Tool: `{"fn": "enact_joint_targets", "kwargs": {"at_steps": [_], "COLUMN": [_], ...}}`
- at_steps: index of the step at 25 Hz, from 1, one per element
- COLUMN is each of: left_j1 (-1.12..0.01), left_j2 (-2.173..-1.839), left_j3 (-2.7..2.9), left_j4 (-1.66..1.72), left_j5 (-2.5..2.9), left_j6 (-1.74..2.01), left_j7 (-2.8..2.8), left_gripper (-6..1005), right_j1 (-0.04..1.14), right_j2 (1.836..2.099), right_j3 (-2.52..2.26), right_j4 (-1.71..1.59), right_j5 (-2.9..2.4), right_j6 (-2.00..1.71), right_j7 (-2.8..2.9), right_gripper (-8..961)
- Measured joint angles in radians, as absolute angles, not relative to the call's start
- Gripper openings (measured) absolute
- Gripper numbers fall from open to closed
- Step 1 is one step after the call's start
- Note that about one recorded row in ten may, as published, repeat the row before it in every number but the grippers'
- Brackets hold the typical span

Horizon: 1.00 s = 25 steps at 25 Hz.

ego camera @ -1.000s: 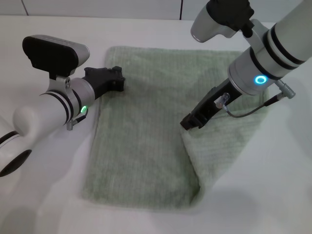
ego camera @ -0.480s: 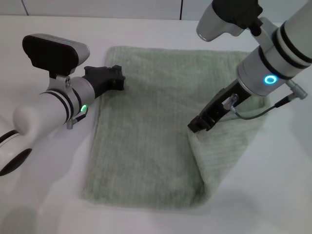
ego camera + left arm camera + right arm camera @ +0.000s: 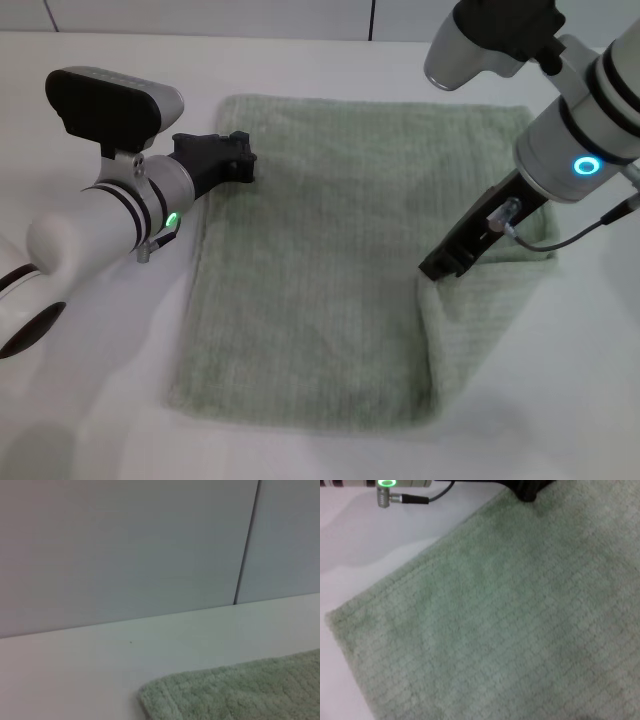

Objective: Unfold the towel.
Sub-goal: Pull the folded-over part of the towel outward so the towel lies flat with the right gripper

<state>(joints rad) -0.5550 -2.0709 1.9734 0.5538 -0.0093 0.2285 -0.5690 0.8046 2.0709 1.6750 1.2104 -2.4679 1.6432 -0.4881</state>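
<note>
With the towel lying mostly flat on the table, the right gripper, jaws pinching the folded flap's edge, should draw it low and steadily outward, while the left gripper, its jaws shut, pins the far-left corner.

**Work surface and its load**

A plain white table is seen across the head view, bounded at the far edge by a pale panelled wall. A single item is carried directly on it: the towel, pale sage-green with fine ribbed lines. The towel is laid mostly flat. Its right-hand portion is doubled over into a raised fold.
</note>
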Motion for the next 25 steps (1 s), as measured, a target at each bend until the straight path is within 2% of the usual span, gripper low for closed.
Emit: {"fn": "enact_joint_targets", "kwargs": {"at_steps": [25], "left_j1": [-0.560], "left_j2": [-2.071], "left_j3": [1.973], "left_j4": [0.553], "left_j5": [-0.009], "left_j6": [0.218], "left_j7": [-0.567], "left_gripper": [-1], "right_j1": [0.792], "right_j2": [2.071], "right_j3": [1.671], "right_j4": [1.269], "right_j5": [-2.493], "right_j6": [1.766], "right_j7": [-0.421], "right_gripper": [50]}}
